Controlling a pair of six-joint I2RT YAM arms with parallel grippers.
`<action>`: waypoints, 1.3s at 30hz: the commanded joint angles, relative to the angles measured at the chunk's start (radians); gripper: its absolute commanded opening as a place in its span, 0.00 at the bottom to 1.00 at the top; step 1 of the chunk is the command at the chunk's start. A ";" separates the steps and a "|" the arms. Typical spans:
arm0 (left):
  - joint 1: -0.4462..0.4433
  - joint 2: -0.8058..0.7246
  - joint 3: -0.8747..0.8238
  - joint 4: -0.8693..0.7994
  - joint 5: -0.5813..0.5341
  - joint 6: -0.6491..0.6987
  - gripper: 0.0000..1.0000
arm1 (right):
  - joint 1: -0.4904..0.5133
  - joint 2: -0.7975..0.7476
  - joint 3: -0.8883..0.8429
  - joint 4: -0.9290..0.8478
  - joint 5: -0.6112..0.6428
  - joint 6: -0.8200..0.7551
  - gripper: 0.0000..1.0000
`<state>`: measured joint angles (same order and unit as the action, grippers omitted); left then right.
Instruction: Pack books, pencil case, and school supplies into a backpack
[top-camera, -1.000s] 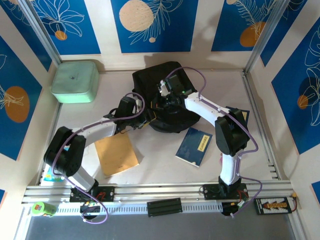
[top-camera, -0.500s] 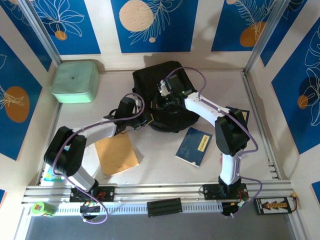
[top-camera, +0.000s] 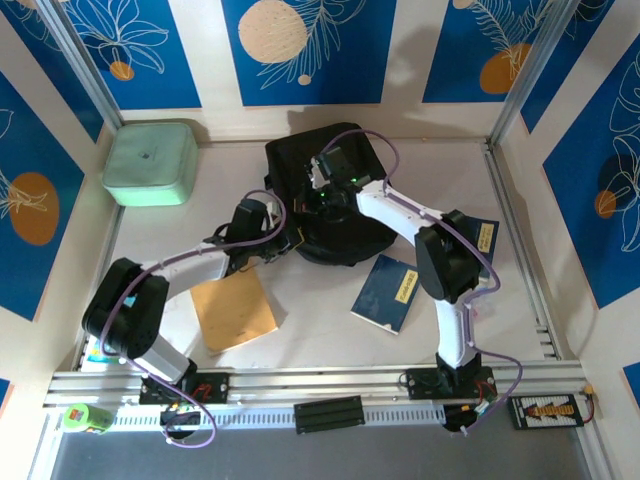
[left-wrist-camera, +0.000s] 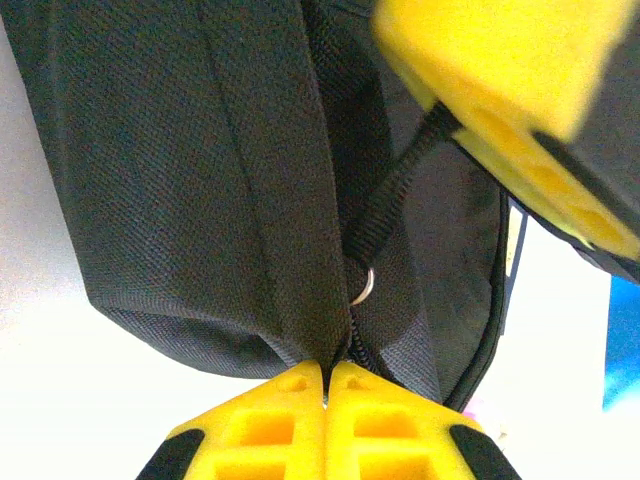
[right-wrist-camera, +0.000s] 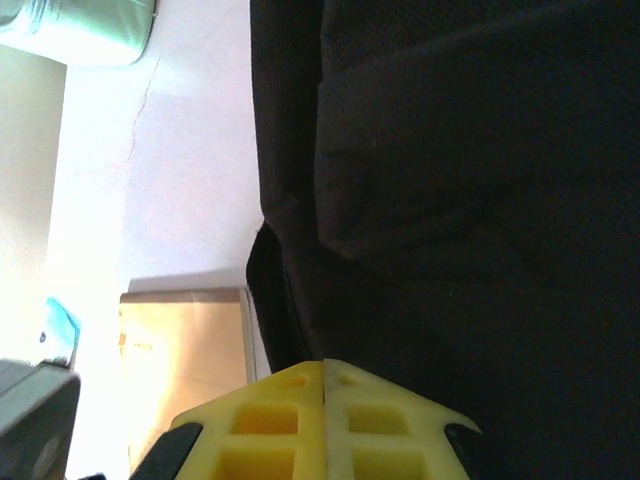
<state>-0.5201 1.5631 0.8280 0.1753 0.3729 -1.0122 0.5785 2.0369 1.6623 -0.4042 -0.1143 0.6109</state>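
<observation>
Since a second ago the left gripper (left-wrist-camera: 326, 373) has closed, and both arms' elbows have swung left, baring more of the second book (top-camera: 483, 236) by the right rail. Its fingers now meet with no gap, pinching a fold of the backpack (top-camera: 296, 163) by the zip seam, just below a strap with a metal ring (left-wrist-camera: 362, 286). The right gripper (right-wrist-camera: 323, 367) is also closed tight at the bag's dark edge; whether cloth is caught between its tips I cannot tell. The backpack lies at the far middle of the table (top-camera: 320, 335), near the back wall. The other book (top-camera: 388, 293) lies just in front of it, a brown envelope (top-camera: 233, 310) to the left, with bare table between them. The green box (top-camera: 150, 162) sits in the far left corner, well apart.
</observation>
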 joint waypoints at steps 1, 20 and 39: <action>-0.014 -0.021 -0.042 -0.055 0.032 0.020 0.00 | -0.010 0.031 0.093 0.135 0.080 -0.009 0.00; 0.072 -0.101 -0.042 -0.072 -0.019 0.081 0.31 | 0.011 -0.031 -0.008 0.268 -0.049 0.000 0.00; 0.141 0.125 0.102 0.185 0.020 0.008 0.59 | -0.001 -0.025 -0.018 0.288 -0.113 0.054 0.00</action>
<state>-0.3878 1.6634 0.9031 0.2909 0.3744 -0.9718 0.5812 2.0335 1.6245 -0.1375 -0.1886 0.6456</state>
